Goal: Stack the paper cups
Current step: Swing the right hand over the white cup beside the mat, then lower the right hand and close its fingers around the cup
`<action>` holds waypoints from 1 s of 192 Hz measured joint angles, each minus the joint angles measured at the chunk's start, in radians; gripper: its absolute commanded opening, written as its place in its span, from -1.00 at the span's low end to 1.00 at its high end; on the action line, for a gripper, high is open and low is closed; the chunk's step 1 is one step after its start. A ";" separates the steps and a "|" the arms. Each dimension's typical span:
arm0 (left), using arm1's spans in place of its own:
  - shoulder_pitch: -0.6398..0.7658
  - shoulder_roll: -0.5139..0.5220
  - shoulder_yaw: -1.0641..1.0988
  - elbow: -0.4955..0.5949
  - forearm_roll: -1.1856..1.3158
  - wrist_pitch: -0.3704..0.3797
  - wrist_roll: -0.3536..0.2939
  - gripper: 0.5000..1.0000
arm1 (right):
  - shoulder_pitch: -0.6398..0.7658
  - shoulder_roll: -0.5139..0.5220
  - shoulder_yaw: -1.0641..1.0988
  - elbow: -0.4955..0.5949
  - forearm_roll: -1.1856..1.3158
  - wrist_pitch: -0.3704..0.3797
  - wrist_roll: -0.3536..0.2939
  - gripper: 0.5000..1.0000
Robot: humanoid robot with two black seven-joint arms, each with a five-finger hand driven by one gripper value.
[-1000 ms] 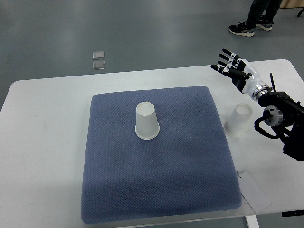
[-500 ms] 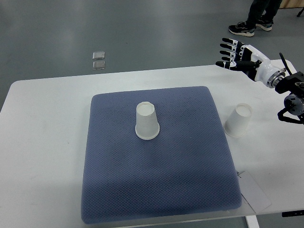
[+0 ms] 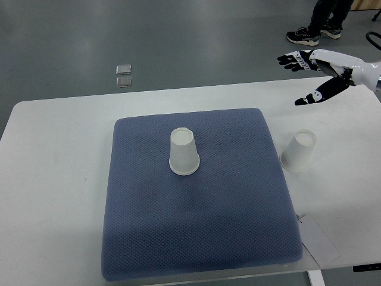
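Two cups, both upside down and nowhere near stacked yet. One cup point(image 3: 183, 152) sits roughly mid-mat, a bit toward the far side of the blue mat point(image 3: 196, 238). The other cup point(image 3: 299, 151) is off the mat on the bare table point(image 3: 53, 179), just beside the mat's right edge. They're well apart.

Right hand point(image 3: 318, 68) is up in the air over the far right corner, fingers spread, thumb sticking down, holding nothing. It's above and behind the right cup, not touching it. Left arm isn't in the shot at all.

My take: the step here is reaching down to grab the right cup, since it's the close one. To do it well I'd come in from the side with the hand open, wrap around the cup's middle and squeeze gently, because thin paper walls will probably crush or pop out of a hard grip. Lift straight up so it doesn't tip, then carry it over and line it up right above the mat cup before lowering. Any tilt and I'd guess the rim catches and knocks the bottom one over.
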 measured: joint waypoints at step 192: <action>0.000 0.000 0.000 0.000 0.000 0.000 0.000 1.00 | 0.028 -0.019 -0.297 0.025 -0.377 -0.233 0.062 0.66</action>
